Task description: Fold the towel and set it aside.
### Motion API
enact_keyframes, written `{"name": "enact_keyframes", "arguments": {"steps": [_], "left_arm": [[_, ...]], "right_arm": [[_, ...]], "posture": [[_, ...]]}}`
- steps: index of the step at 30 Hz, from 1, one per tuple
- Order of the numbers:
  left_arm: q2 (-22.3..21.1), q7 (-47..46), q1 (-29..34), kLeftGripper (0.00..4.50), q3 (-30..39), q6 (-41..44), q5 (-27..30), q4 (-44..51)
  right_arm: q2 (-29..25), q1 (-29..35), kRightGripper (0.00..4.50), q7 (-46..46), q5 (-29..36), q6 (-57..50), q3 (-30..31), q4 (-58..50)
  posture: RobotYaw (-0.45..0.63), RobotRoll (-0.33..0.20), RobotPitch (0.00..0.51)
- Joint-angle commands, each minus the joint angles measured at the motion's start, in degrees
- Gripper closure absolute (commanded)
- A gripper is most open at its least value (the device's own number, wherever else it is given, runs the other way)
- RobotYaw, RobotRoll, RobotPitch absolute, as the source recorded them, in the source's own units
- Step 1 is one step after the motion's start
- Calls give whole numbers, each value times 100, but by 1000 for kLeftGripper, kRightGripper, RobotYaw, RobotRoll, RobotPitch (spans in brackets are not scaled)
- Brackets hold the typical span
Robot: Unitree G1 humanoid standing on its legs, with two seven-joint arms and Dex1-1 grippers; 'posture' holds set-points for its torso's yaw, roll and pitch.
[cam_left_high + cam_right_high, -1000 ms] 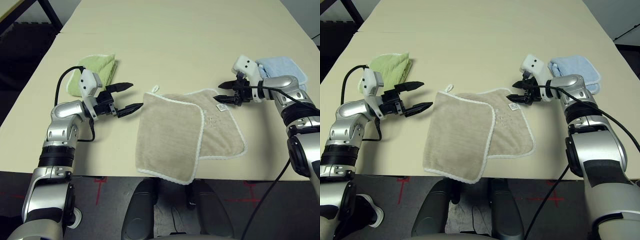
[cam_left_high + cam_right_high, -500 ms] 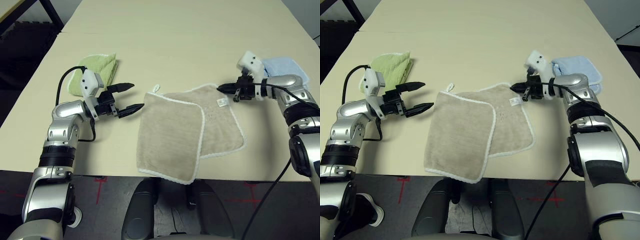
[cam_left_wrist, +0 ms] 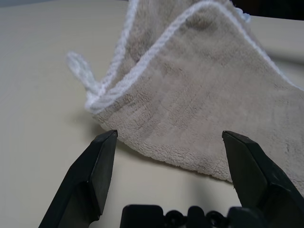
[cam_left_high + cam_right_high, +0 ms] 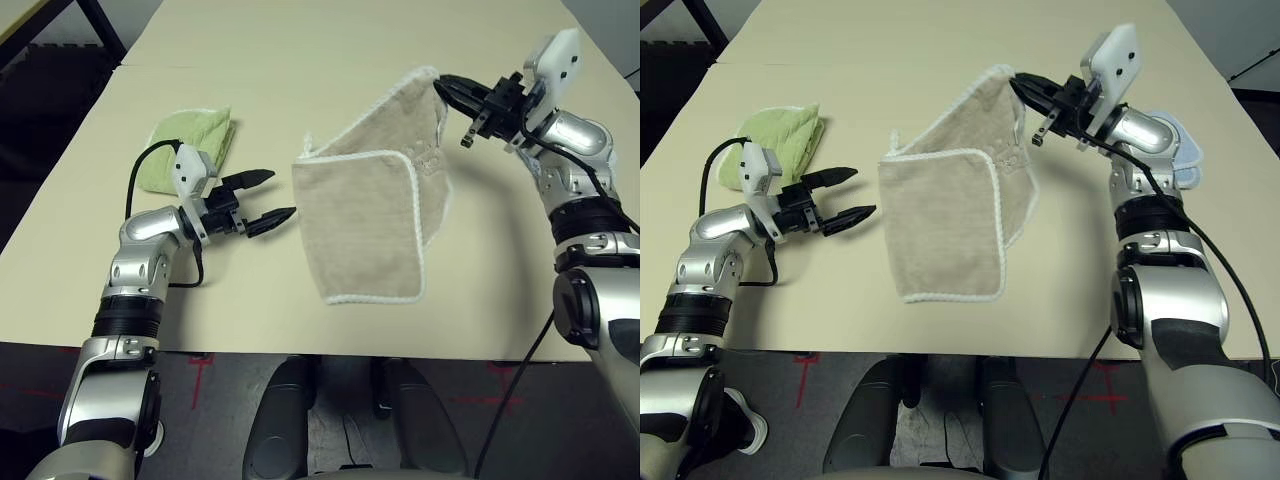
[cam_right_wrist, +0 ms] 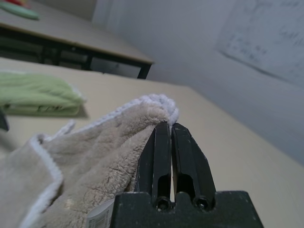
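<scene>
Cream table (image 4: 330,60), far half bare: right gripper (image 4: 447,88), clamped on beige towel (image 4: 365,225) corner, now raised; left gripper (image 4: 270,196) gapes, apparently unmoved.

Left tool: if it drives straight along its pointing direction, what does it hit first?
Most likely the near edge of the beige terry-cloth towel, just below its white loop. The left tool is open, level with that edge; depth is uncertain.

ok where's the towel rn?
Head views: the towel lies mid-table, its far right corner pinched and lifted by the right gripper; the open left gripper sits just left of it.
</scene>
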State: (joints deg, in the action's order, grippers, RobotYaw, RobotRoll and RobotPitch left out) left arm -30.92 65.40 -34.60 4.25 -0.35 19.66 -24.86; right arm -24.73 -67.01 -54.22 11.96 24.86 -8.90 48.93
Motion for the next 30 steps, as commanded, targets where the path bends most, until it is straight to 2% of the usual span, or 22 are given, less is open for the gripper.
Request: {"name": "enact_keyframes", "arguments": {"steps": [1, 7, 12, 18, 30], "left_arm": [[56, -12, 3, 0, -95, 34, -79, -82], [80, 1, -37, 0, -108, 24, -92, -119], [89, 16, -41, 0, -122, 40, -93, -114], [108, 13, -74, 0, -138, 37, -98, -136], [144, -26, -116, 0, -126, 80, -69, -179]], "right_arm": [[-39, -389, 4465, 526, 115, 306, -265, 5], [-26, -758, 4465, 691, 356, 525, -446, 110], [117, -989, 4465, 402, 976, 241, -645, -238], [161, -1195, 4465, 181, 1416, -124, -700, -590], [222, -688, 4465, -46, 1736, -1012, -580, -1571]], "posture": [[-43, 0, 254], [-42, 0, 255], [-42, 0, 255], [-42, 0, 255], [-39, 0, 253]]}}
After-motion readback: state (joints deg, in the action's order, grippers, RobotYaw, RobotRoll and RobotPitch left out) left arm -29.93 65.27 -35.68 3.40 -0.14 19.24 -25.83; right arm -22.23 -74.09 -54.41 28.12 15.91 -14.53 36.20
